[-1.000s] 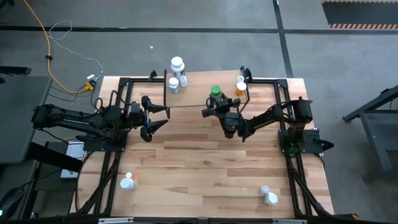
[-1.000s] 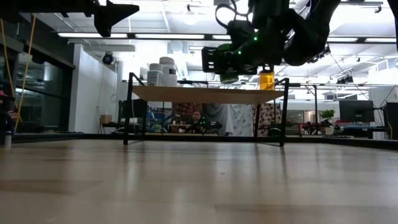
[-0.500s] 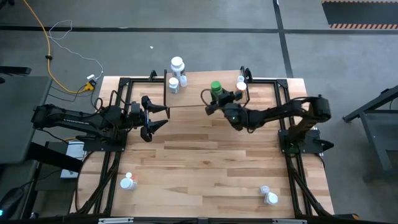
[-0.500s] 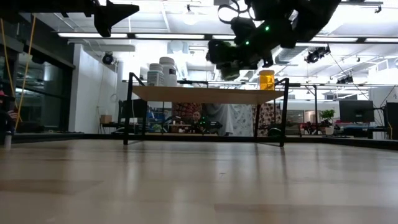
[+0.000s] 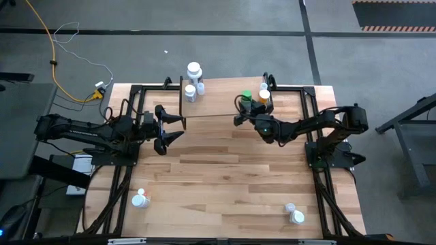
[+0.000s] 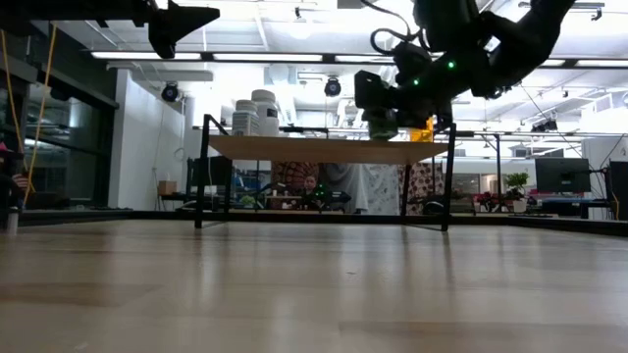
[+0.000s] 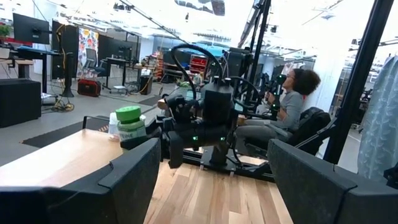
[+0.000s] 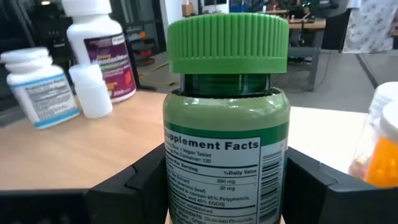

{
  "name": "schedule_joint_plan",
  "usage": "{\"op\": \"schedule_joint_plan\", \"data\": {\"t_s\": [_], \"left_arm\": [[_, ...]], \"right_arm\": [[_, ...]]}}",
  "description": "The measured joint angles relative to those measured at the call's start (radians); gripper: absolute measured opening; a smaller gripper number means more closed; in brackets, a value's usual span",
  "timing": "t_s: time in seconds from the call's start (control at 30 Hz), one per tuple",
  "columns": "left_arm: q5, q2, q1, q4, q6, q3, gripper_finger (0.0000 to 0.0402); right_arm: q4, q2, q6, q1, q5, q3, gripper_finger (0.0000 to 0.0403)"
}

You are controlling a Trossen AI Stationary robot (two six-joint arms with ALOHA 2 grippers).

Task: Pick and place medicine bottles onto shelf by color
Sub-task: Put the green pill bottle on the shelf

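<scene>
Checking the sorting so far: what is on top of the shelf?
On the shelf: white bottles at one end, an orange bottle at the other. The right tool holds a green bottle there; whether it rests is hidden.

Ten medicine bottles (image 5: 194,70): eight white, one green, one orange; one shelf (image 5: 218,99).

Bright ceiling striplights, washed-out glare in wrist views, arms silhouetted, backgrounds soft, faint shadows

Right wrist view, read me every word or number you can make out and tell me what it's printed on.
"Supplement Facts": green bottle, between the right gripper fingers.
"200 mg", "20 mg", "% Daily Value": same label.
Its remaining small print: "1 Vegan Tablet", "Per Container: 120", "95% Polyphenols", "45% EGCG", "Dicalcium Phosphate"; partly blurred.
White bottles on the shelf: labels unreadable.
</scene>
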Motion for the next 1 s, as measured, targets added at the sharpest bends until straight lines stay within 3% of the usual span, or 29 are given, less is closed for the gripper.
{"op": "schedule_joint_plan", "data": {"t_s": [0.3,1.0], "left_arm": [[0.000,0.000,0.000,0.001,0.000,0.000,0.0287],[-0.005,0.000,0.000,0.002,0.008,0.000,0.0287]], "right_arm": [[0.045,0.014,-0.060,0.011,0.065,0.004,0.0217],[0.088,0.073,-0.085,-0.002,0.092,0.005,0.0217]]}}
